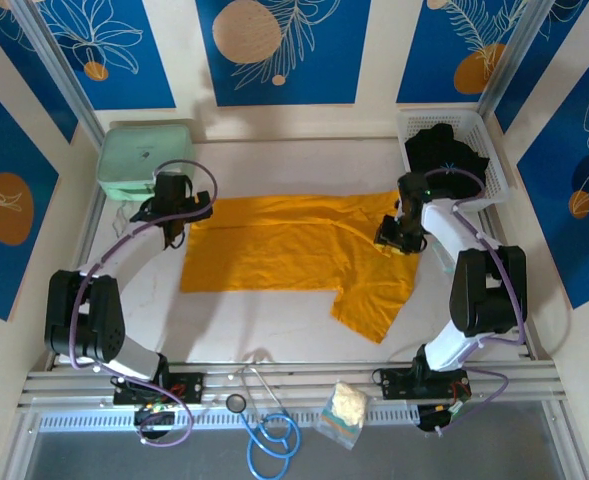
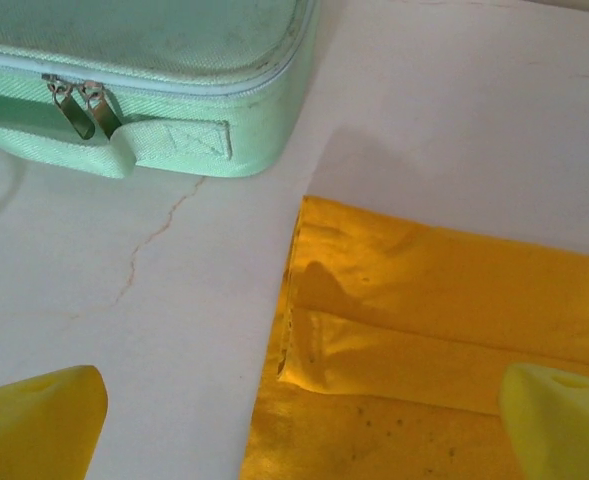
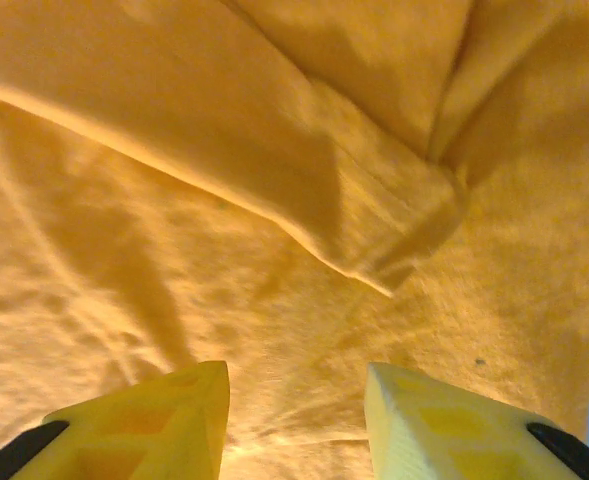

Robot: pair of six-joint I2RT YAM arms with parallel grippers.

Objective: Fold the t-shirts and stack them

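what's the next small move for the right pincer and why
Probably move the open right pincer off the folded-in flap to grip the far edge of the plain orange-yellow cloth t-shirt: its fingers stand apart over the cloth, holding nothing, and the shirt lies only partly folded.

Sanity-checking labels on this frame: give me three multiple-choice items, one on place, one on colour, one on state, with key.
1. Where is the black t-shirt? A in the white basket; B flat at mid-table; C on the near rail.
2. Colour of the case? A red; B mint green; C black.
3. State of the right gripper? A shut on a sleeve; B shut, empty; C open over the orange t-shirt.
Key: 1 A, dark cloth heaped in the far-right basket. 2 B, pale green shell. 3 C, fingers apart, nothing between.
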